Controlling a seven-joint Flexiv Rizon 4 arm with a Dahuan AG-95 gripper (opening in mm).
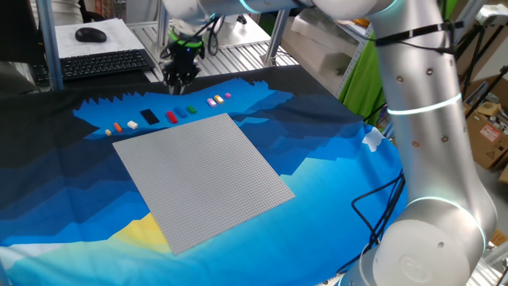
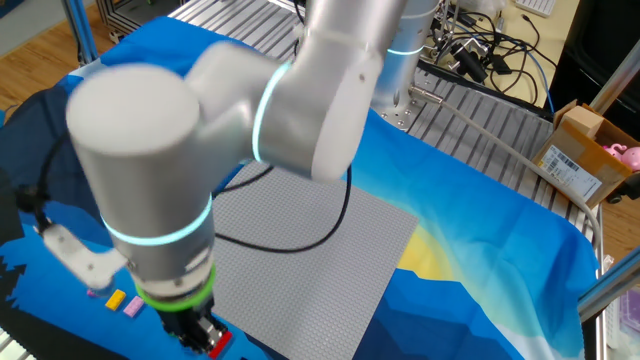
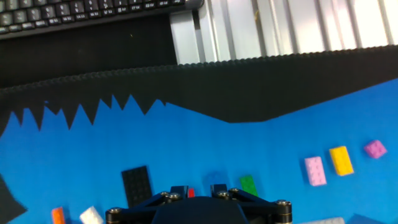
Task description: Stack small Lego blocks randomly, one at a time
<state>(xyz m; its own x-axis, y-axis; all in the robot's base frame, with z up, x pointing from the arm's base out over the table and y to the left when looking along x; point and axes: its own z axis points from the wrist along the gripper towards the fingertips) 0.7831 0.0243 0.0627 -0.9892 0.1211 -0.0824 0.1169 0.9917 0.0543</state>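
Observation:
Small Lego blocks lie in a row on the blue cloth behind the grey baseplate [image 1: 206, 179]: orange [image 1: 117, 127], white [image 1: 132, 124], black [image 1: 150, 117], red [image 1: 172, 117], green [image 1: 190, 110], pink [image 1: 212, 102] and yellow [image 1: 219, 99]. My gripper [image 1: 181, 79] hovers above the row, over the red block, jaws apart and empty. In the hand view the red block [image 3: 191, 193] shows between the fingertips [image 3: 181, 190], with the black [image 3: 137, 185], green [image 3: 249, 185], pink [image 3: 315, 170] and yellow [image 3: 341, 160] blocks around. In the other fixed view the gripper [image 2: 200, 335] is beside the red block [image 2: 220, 343].
A keyboard [image 1: 103, 63] and a mouse [image 1: 90, 34] sit behind the cloth, next to metal rails [image 3: 280, 28]. A black cable [image 1: 377, 202] lies on the cloth by the robot base. A cardboard box [image 2: 585, 155] stands off the table.

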